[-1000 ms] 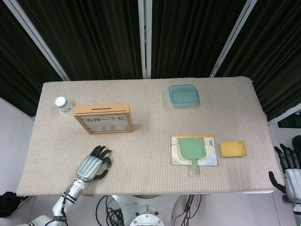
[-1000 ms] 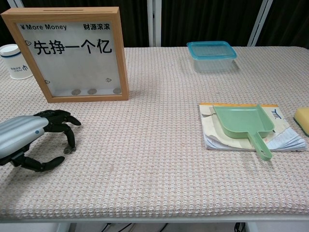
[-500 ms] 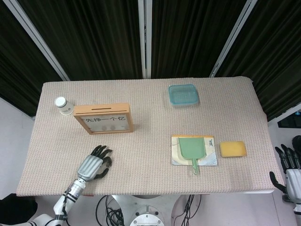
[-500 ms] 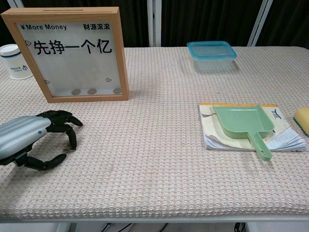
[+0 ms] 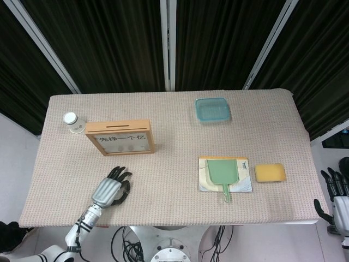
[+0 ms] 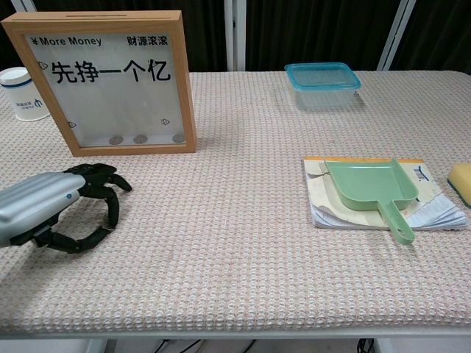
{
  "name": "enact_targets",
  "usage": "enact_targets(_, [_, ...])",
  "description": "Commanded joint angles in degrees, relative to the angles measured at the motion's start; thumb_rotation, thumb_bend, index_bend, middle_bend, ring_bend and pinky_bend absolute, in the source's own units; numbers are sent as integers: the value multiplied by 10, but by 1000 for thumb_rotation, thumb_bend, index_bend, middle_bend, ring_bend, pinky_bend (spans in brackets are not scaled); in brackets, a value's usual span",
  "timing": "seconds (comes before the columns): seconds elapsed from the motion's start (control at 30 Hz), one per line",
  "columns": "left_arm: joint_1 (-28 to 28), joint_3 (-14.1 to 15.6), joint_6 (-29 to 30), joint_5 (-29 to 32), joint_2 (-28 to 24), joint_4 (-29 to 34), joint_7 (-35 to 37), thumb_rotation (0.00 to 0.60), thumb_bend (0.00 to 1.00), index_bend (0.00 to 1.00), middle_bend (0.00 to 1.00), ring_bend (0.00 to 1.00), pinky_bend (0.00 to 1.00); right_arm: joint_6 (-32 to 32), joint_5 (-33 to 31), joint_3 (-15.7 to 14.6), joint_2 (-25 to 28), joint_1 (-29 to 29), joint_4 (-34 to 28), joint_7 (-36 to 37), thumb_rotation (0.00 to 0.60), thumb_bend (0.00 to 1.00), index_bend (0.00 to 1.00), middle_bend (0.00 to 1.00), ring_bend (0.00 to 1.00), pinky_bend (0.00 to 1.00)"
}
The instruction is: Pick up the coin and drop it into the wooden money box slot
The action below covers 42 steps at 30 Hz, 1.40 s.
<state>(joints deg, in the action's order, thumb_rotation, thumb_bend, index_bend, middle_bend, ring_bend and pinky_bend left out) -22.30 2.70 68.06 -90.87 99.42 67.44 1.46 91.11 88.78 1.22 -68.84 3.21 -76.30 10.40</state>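
The wooden money box stands upright just beyond the left hand, slot on top running side to side, white cup beside it. Fingers curl down, thumb closing under; coin hidden, grip unclear. Right hand hangs off-table, fingers apart.

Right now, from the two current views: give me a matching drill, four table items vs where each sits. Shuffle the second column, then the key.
Things:
1. wooden money box
2. green dustpan
3. blue-lidded container
4. white paper cup

Places:
A. far side of the table, right of centre
B. far left, just beside the money box's left end
C. lying on a booklet, left of the yellow sponge
D. standing upright beyond the left robot hand

Pairs: 1-D, 2-C, 3-A, 4-B
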Motion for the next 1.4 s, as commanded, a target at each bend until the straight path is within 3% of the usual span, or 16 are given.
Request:
enact_targets(0.03, [-1, -1, 3, -1, 1, -1, 2, 600, 293, 507, 174, 7, 70, -1, 0, 0, 0, 0, 0, 0, 600, 336, 0, 0, 0, 0])
enact_targets(0.63, [-5, -2, 17, -6, 7, -15, 34, 600, 289, 531, 197, 23, 82, -11, -7, 0, 1, 0, -3, -5, 600, 336, 0, 0, 0, 0])
enact_targets(1.4, [-5, -4, 12, 6, 5, -12, 20, 600, 400, 587, 205, 23, 83, -14, -10, -1, -1, 2, 4, 3, 600, 336, 0, 0, 0, 0])
